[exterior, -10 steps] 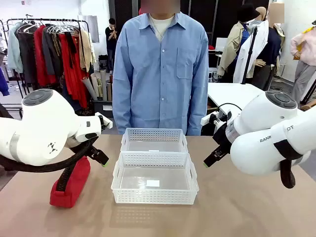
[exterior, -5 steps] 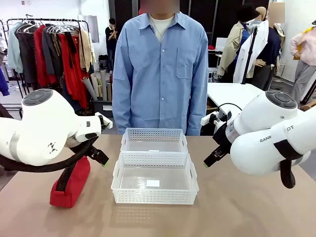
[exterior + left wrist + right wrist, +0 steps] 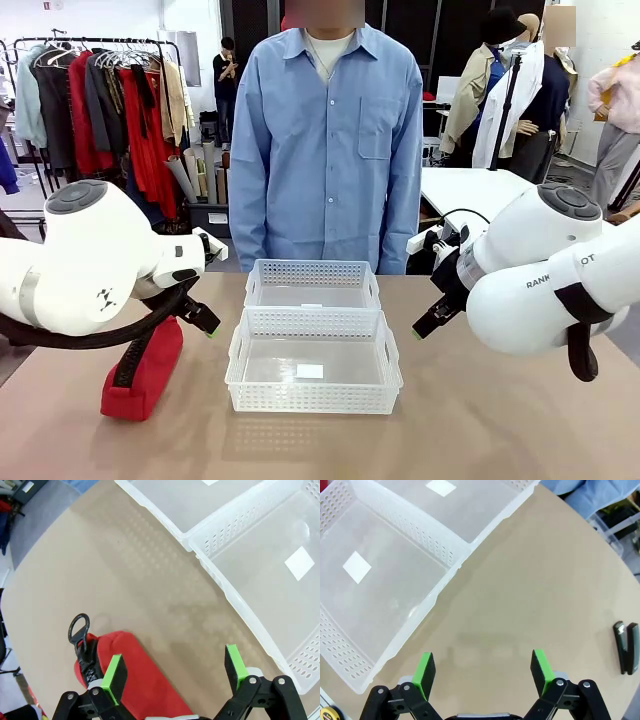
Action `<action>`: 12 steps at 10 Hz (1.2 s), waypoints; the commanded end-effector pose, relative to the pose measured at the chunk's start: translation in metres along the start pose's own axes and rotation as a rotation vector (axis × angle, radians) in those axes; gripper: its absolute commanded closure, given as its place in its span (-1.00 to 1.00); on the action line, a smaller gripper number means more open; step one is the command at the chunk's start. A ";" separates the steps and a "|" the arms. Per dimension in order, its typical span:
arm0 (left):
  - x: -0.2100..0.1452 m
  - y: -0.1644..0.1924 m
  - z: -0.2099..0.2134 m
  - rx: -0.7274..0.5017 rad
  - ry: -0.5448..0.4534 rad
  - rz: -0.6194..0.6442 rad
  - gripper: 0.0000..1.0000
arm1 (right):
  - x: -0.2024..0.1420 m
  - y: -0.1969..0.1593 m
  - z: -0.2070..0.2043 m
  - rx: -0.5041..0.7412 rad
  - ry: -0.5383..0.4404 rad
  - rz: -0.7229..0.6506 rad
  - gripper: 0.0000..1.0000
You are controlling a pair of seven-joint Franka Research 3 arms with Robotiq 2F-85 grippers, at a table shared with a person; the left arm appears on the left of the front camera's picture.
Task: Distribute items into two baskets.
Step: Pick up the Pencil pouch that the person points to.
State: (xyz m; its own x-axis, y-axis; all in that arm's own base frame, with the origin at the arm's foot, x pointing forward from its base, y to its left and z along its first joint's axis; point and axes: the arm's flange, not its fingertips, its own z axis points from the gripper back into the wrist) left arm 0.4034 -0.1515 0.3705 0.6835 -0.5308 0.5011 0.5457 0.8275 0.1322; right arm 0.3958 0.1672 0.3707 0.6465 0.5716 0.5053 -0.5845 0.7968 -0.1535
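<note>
Two empty white baskets stand end to end mid-table: the far basket (image 3: 312,272) and the larger near basket (image 3: 313,400). A red pouch (image 3: 145,372) with a black strap lies on the table left of them. My left gripper (image 3: 205,320) hovers open just above the pouch (image 3: 150,685), nothing between its green pads, with the near basket (image 3: 240,522) and far basket (image 3: 155,507) off to the side. My right gripper (image 3: 425,322) hangs open over bare table right of the baskets. Below my right gripper (image 3: 482,670), a small black stapler (image 3: 626,647) lies to the right.
A person in a blue shirt (image 3: 325,140) stands at the far edge behind the baskets, hands out of sight. Bare tabletop (image 3: 480,420) stretches in front of and to the right of the baskets. A yellow tape measure (image 3: 327,712) peeks in at a corner.
</note>
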 end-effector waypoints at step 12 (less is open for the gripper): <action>0.001 0.098 0.111 0.040 -0.075 0.154 -1.00 | 0.022 -0.067 0.074 0.161 -0.078 -0.074 -1.00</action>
State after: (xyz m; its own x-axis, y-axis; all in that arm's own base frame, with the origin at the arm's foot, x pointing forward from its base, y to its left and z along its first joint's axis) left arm 0.4020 -0.0694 0.4683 0.7168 -0.3816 0.5836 0.4054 0.9091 0.0965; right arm 0.4038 0.1318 0.4417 0.6569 0.4813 0.5803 -0.5740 0.8183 -0.0289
